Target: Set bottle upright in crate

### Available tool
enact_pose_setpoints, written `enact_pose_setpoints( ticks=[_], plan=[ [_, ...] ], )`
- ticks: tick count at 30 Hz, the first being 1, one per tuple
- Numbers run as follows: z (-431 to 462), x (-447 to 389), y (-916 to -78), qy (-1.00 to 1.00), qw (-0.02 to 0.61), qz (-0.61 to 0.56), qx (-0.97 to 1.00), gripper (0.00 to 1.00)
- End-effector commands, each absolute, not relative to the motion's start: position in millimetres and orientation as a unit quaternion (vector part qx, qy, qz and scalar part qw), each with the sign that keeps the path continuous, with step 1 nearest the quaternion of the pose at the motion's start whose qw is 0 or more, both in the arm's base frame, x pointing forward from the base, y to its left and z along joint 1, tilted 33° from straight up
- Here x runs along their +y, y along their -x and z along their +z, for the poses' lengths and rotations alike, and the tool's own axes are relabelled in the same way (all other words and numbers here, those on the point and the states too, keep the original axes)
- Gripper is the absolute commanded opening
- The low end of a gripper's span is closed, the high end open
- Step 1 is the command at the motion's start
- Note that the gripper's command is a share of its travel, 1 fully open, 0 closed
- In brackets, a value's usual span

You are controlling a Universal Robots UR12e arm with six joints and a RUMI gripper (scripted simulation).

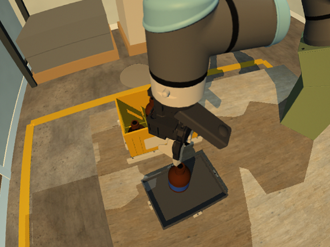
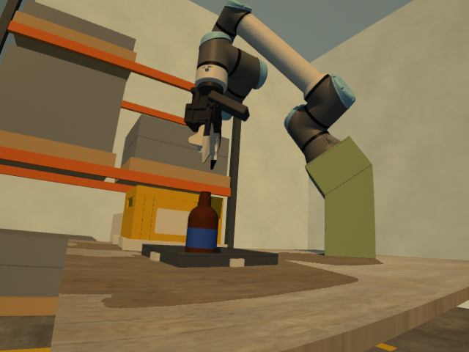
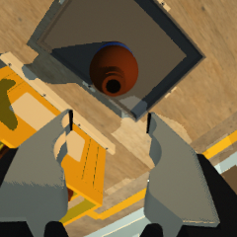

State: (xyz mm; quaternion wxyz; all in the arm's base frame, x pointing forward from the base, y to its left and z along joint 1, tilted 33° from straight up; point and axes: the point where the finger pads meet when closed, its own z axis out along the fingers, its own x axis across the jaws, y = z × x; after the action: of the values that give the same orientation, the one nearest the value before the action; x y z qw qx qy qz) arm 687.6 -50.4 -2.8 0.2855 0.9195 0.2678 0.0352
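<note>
A brown bottle with a blue label [image 1: 179,178] [image 2: 202,227] [image 3: 118,64] stands upright on the dark tray [image 1: 200,193] [image 2: 196,259] [image 3: 84,25]. The orange crate [image 1: 135,142] [image 2: 140,215] [image 3: 81,180] stands just behind the tray and holds other brown bottles; the arm hides much of its inside in the top view. My gripper [image 2: 208,163] [image 3: 110,113] is open, with nothing between its jaws. It points down, above the bottle's neck and clear of it. In the wrist view the bottle's mouth lies a little beyond the fingertips.
One bottle neck [image 1: 135,124] shows at the crate's left front and another bottle [image 1: 149,107] farther back. The crate's front wall stands close to the tray's back edge. The green robot base [image 1: 314,98] [image 2: 348,223] is to the right. Shelves with grey boxes [image 2: 60,98] stand behind.
</note>
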Motion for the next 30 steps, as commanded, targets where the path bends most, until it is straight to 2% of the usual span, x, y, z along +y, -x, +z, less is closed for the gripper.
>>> enact_pose_setpoints(
  ticks=[1, 30],
  plan=[
    [-2, -50, -688, -0.919, 0.286, 0.036, 0.268, 0.38],
    [-17, -59, -692, -0.92, 0.285, 0.036, 0.268, 0.38]
  ],
)
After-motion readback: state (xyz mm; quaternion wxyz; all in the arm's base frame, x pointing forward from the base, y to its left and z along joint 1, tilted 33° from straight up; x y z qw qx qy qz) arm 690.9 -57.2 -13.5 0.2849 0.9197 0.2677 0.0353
